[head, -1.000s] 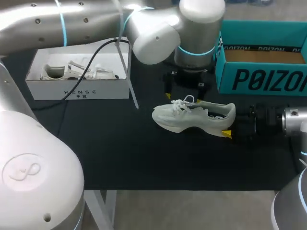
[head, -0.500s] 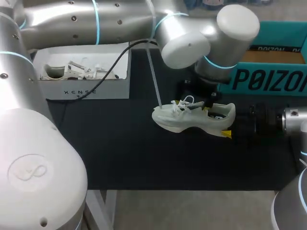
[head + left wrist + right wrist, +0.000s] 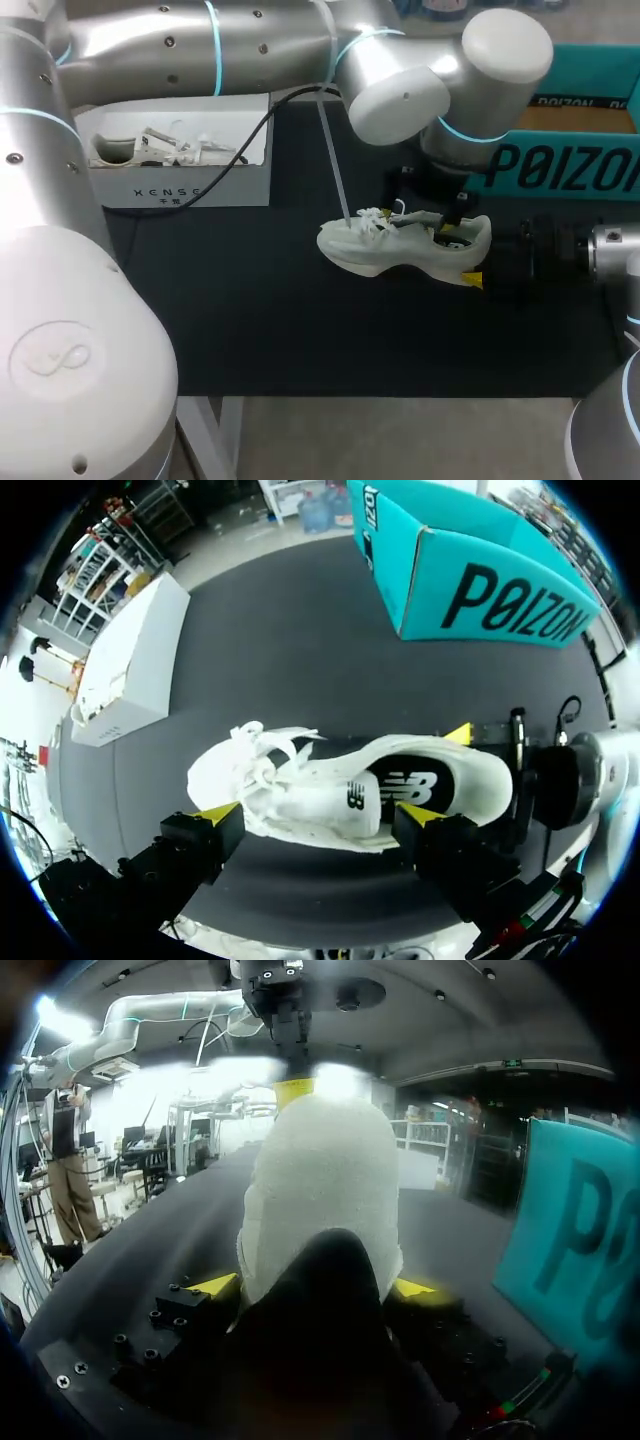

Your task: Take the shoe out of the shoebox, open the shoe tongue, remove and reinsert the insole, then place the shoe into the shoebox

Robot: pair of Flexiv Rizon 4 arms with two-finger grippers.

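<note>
A white shoe (image 3: 385,250) stands upright on the black table mat, toe to the left; in the left wrist view the shoe (image 3: 330,790) shows its loose laces and dark insole. My left gripper (image 3: 430,222) hangs just over its middle, open, its yellow tips astride the tongue area (image 3: 318,815). My right gripper (image 3: 476,268) comes in from the right and is shut on the shoe's heel (image 3: 320,1190), a yellow tip on either side (image 3: 315,1285). The open teal shoebox (image 3: 560,150) stands behind, at the back right.
A white box (image 3: 180,175) with another shoe and paper in it sits at the back left, also seen as the white box (image 3: 130,660). The teal shoebox (image 3: 480,570) is close behind the shoe. Bare mat (image 3: 300,330) lies in front.
My left arm has swung right and come down, from behind the shoe to directly over its opening. The shoe and my right gripper have stayed put.
</note>
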